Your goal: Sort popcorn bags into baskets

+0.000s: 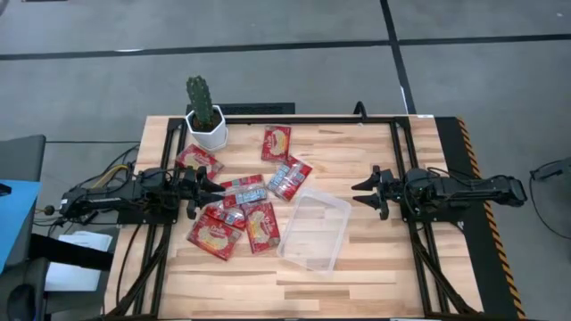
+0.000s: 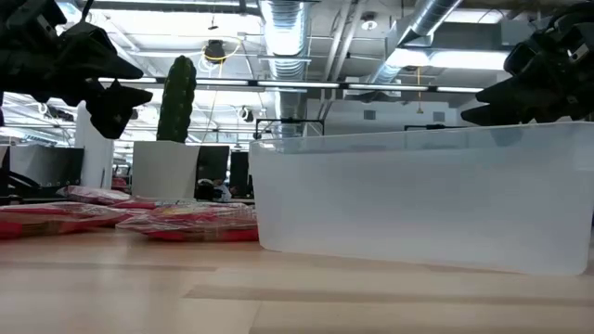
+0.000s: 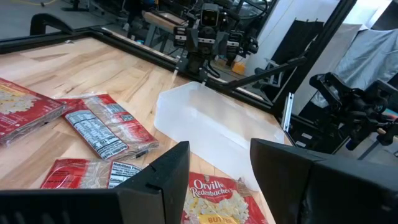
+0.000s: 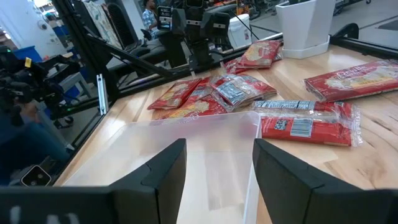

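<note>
The clear bin sits empty near the middle of the wooden table, turned slightly askew. The red popcorn bags lie scattered and partly overlapping to its left, between it and a white cactus pot at the far left. The left gripper hovers above the bags, jaws parted and holding nothing. The right gripper hangs just right of the bin, jaws likewise parted and empty.

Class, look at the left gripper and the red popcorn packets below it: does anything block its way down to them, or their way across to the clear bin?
Nothing visible does. The left gripper hangs open over the popcorn packets; the nearest of them lie right beside the clear bin.
</note>
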Tool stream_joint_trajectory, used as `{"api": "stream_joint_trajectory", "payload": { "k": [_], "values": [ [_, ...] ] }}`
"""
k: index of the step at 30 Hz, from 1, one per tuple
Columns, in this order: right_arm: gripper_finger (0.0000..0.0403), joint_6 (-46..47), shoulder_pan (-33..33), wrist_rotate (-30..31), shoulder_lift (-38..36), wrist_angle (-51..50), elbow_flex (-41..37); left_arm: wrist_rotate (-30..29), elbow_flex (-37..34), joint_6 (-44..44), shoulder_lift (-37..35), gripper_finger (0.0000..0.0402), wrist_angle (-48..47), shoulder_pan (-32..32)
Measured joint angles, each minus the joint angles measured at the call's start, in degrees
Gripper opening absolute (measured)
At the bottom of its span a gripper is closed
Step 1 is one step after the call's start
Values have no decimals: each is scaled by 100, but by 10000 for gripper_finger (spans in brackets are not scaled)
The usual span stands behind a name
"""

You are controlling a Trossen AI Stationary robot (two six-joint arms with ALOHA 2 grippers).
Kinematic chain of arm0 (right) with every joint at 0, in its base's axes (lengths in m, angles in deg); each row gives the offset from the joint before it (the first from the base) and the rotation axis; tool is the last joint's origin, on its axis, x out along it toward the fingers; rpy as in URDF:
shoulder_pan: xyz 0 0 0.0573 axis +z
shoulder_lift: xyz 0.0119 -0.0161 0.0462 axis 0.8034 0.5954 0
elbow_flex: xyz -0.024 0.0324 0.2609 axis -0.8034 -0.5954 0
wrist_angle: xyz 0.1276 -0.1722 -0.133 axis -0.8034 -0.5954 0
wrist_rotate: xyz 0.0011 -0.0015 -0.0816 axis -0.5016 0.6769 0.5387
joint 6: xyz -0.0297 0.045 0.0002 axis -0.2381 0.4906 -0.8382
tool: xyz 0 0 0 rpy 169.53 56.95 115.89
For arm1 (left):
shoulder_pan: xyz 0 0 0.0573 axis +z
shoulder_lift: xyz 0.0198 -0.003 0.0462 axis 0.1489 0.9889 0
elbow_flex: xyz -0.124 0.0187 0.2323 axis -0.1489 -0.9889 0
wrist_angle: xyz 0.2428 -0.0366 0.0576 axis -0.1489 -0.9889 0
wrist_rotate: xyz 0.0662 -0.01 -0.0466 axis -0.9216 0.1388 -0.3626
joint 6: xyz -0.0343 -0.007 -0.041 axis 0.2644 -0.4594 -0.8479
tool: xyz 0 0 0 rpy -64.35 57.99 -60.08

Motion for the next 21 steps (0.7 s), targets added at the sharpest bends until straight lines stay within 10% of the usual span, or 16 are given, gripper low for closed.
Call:
{"api": "stream_joint_trajectory", "payload": {
  "k": [21],
  "values": [
    [207, -500, -53, 59, 0, 2, 0, -1548, -1, -793, 0, 157, 35, 0]
  ]
}}
